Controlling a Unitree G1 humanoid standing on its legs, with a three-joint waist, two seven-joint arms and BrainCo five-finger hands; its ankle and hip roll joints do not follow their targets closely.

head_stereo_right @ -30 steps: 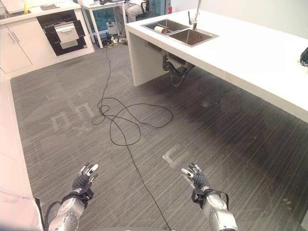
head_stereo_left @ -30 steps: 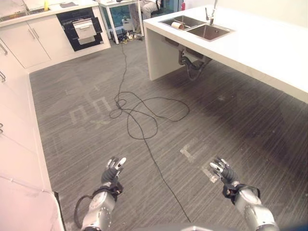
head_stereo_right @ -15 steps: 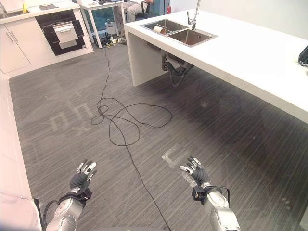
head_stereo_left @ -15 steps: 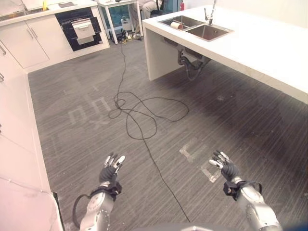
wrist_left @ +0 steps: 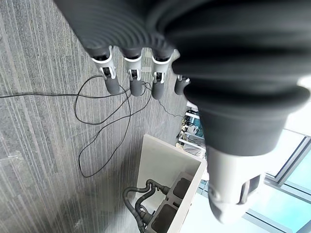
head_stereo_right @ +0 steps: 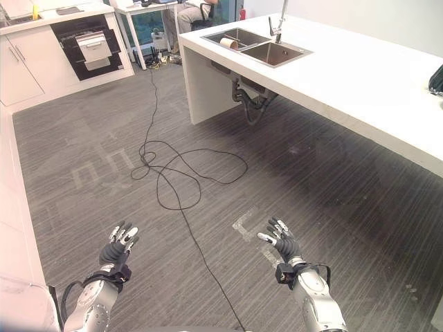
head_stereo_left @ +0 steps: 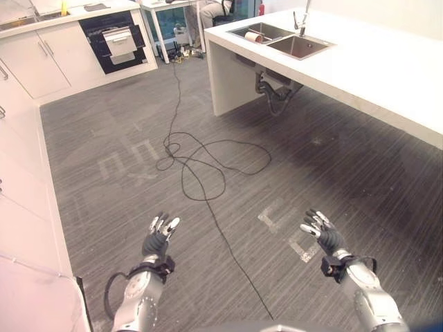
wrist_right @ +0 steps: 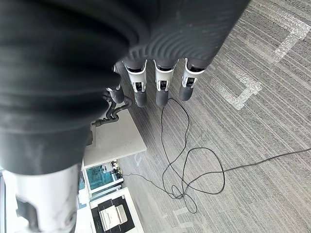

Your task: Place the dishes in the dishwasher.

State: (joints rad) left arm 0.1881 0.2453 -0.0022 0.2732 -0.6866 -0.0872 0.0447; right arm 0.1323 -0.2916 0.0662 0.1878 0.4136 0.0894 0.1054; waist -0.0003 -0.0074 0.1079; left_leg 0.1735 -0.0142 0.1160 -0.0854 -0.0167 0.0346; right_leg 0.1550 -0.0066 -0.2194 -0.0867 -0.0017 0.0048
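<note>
My left hand point(head_stereo_left: 156, 239) and right hand point(head_stereo_left: 322, 235) are held out low over the grey floor, both open with fingers spread and holding nothing. The left wrist view shows my left hand's straight fingers point(wrist_left: 131, 82), and the right wrist view shows my right hand's fingers point(wrist_right: 163, 90), also straight. Far ahead on the left, a dark built-in appliance point(head_stereo_left: 116, 40) sits in the white cabinets with a white part at its front. A double sink point(head_stereo_left: 282, 38) is set in the white island counter point(head_stereo_left: 360, 62). A roll-shaped light object point(head_stereo_left: 255, 37) lies in its left basin.
White cabinets point(head_stereo_left: 21, 207) run close along my left side. The island stands ahead on the right, with pipes point(head_stereo_left: 273, 86) under the sink. White tape marks point(head_stereo_left: 277, 218) are on the floor between my hands. A person point(head_stereo_left: 214, 8) sits by a white table at the back.
Both hands have moved a little forward and up over the floor, still open. The view has shifted slightly.
</note>
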